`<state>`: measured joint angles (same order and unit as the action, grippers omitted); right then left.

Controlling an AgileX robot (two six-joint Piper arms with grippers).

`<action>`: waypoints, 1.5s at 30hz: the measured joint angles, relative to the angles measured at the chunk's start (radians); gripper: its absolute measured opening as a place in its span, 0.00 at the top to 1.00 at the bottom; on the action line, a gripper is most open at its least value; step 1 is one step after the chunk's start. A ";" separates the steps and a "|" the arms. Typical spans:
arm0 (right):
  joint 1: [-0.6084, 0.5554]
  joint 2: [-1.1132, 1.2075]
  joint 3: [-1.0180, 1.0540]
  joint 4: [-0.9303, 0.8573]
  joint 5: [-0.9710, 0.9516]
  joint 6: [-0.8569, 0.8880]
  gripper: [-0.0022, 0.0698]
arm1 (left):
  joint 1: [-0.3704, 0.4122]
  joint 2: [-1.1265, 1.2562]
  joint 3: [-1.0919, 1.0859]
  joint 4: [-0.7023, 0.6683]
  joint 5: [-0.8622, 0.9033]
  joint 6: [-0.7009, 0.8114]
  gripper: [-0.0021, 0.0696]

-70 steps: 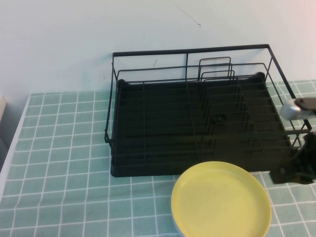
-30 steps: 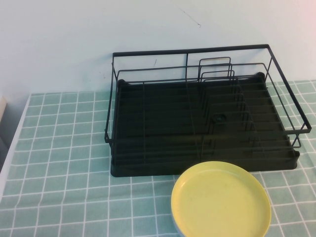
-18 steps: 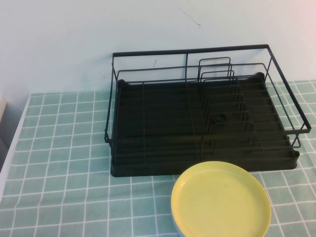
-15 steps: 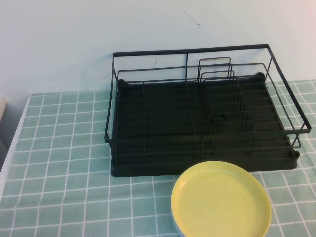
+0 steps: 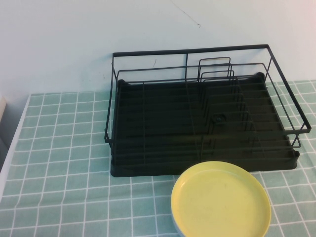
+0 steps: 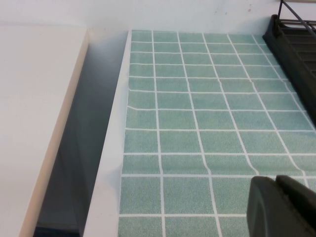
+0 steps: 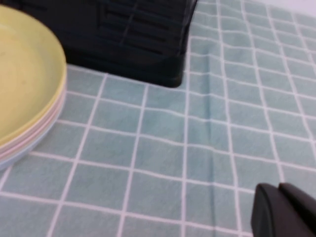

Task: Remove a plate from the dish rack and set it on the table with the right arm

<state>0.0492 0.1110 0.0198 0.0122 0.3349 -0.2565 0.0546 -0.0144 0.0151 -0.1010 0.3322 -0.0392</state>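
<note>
Plate (image 5: 220, 200) cut by frame edge; both grippers barely in view.

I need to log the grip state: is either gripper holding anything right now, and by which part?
Nothing is held. The right gripper is shut over bare table; the plate lies free.

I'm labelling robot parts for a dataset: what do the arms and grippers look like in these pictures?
Little shows. No arm is in the high view. Each wrist view shows only a matte black, round-edged tip with a seam down it: the left gripper over the green tiled cloth, the right gripper likewise. No cables or markings are visible.
</note>
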 joint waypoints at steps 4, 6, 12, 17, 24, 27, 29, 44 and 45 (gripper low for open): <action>-0.016 -0.051 0.000 -0.012 0.002 0.000 0.97 | 0.000 0.000 0.000 0.000 0.000 0.000 0.98; -0.016 -0.073 0.000 -0.012 0.002 0.000 0.97 | 0.000 0.000 0.000 0.000 0.000 0.000 0.98; -0.016 -0.121 0.000 -0.012 0.009 0.000 0.97 | 0.000 0.000 0.000 0.000 0.000 0.000 0.98; -0.016 -0.122 0.000 -0.012 0.011 0.000 0.97 | 0.000 0.000 0.000 0.000 0.000 0.000 0.98; -0.016 -0.122 0.000 -0.012 0.013 0.000 0.97 | 0.000 0.000 0.000 0.000 0.000 0.000 0.98; -0.016 -0.122 0.000 -0.012 0.013 0.000 0.97 | 0.000 0.000 0.000 0.000 0.000 0.000 0.98; -0.016 -0.122 0.000 -0.012 0.013 0.000 0.97 | 0.000 0.000 0.000 0.000 0.000 0.000 0.98; -0.016 -0.122 0.000 -0.012 0.016 0.037 0.97 | 0.000 0.000 0.000 0.000 0.000 0.000 0.98; -0.016 -0.122 0.000 -0.012 0.016 0.052 0.97 | 0.000 0.000 0.000 0.000 0.000 0.000 0.98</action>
<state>0.0335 -0.0114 0.0198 0.0000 0.3509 -0.2046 0.0546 -0.0144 0.0151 -0.1010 0.3322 -0.0392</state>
